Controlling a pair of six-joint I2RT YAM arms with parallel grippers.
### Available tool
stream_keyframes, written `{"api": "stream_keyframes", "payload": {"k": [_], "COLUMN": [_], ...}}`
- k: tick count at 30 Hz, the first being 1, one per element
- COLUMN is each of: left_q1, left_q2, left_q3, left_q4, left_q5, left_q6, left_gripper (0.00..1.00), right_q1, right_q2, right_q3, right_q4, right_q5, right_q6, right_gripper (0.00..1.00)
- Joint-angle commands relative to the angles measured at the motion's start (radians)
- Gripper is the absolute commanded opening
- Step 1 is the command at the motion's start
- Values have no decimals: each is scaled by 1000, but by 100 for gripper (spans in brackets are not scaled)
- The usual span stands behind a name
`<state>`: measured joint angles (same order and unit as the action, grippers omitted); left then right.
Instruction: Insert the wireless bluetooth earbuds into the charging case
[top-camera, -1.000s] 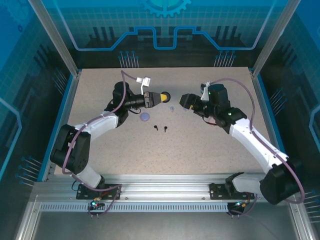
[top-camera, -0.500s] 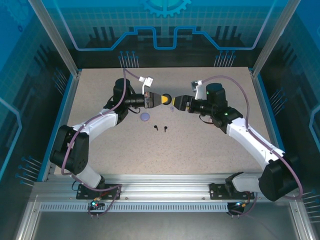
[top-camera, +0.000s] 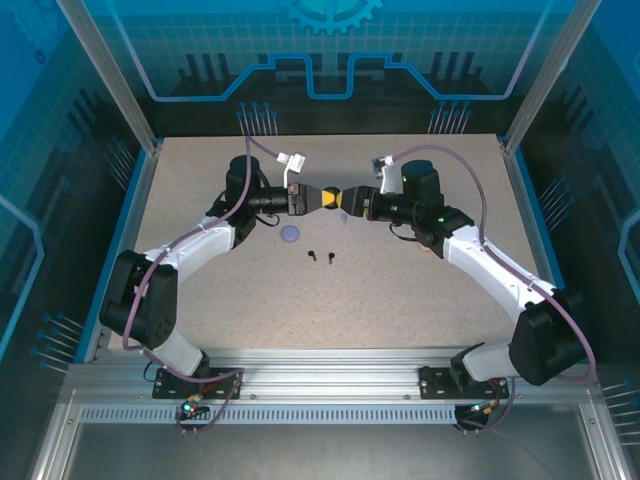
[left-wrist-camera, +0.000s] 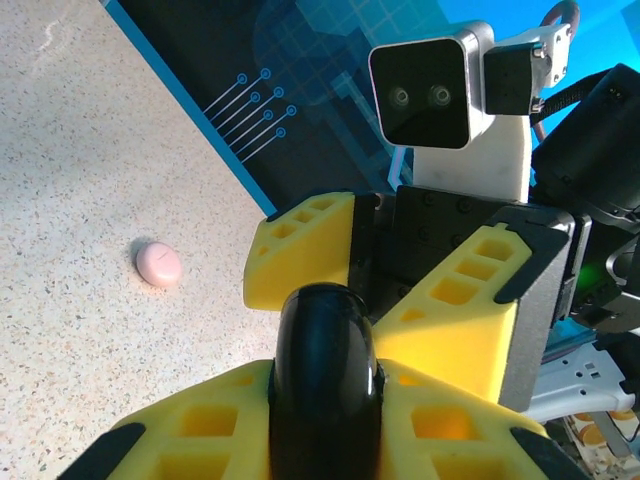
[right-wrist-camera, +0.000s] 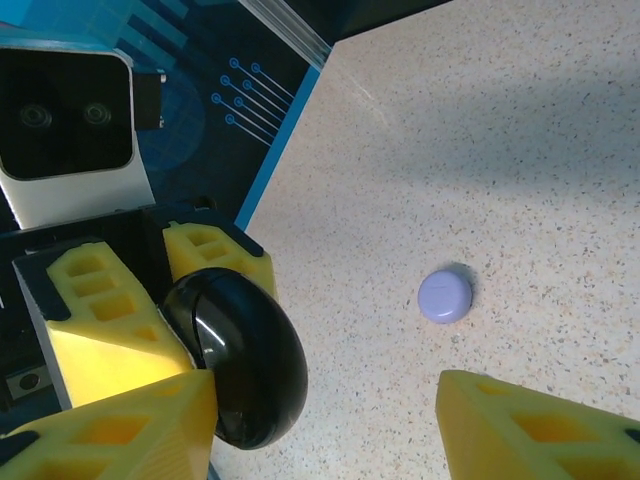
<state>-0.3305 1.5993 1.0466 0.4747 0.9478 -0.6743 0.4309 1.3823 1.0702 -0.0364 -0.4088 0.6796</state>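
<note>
The rounded black plastic case (left-wrist-camera: 325, 340) in front of you has a high gloss and is smooth enough to carry bright highlights along its edge. On the left gripper (left-wrist-camera: 326, 405), the yellow plastic fingers (left-wrist-camera: 190, 430) are matt, moulded with open cells and faintly grainy. The beige speckled tabletop (right-wrist-camera: 520, 150) looks matt and finely grained, like stone-effect laminate. The pale pink oval case (left-wrist-camera: 158, 264) and the lavender round case (right-wrist-camera: 445, 296) are smooth plastic with a soft satin sheen. The white plastic camera mount (left-wrist-camera: 470, 165) is smooth and matt. The silver frame rails (top-camera: 330, 385) are dull, ribbed metal.
</note>
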Motion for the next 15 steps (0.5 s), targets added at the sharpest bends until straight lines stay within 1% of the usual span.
{"api": "stream_keyframes", "payload": {"k": [1, 8, 15], "left_q1": [-5, -5, -5], "left_q2": [-53, -62, -54], "left_q3": [36, 36, 36], "left_q4": [35, 29, 24], "left_q5": [55, 57, 51], "left_q6": [-1, 0, 6], "left_gripper": [0, 0, 0], "right_q1": [-36, -65, -66], "right_q2": [18, 6, -87], "right_q3": [-40, -67, -72], "right_q4": [14, 2, -38], "right_q5": [35, 38, 11], "right_q6": [18, 33, 27], "right_gripper": [58, 56, 56]}}
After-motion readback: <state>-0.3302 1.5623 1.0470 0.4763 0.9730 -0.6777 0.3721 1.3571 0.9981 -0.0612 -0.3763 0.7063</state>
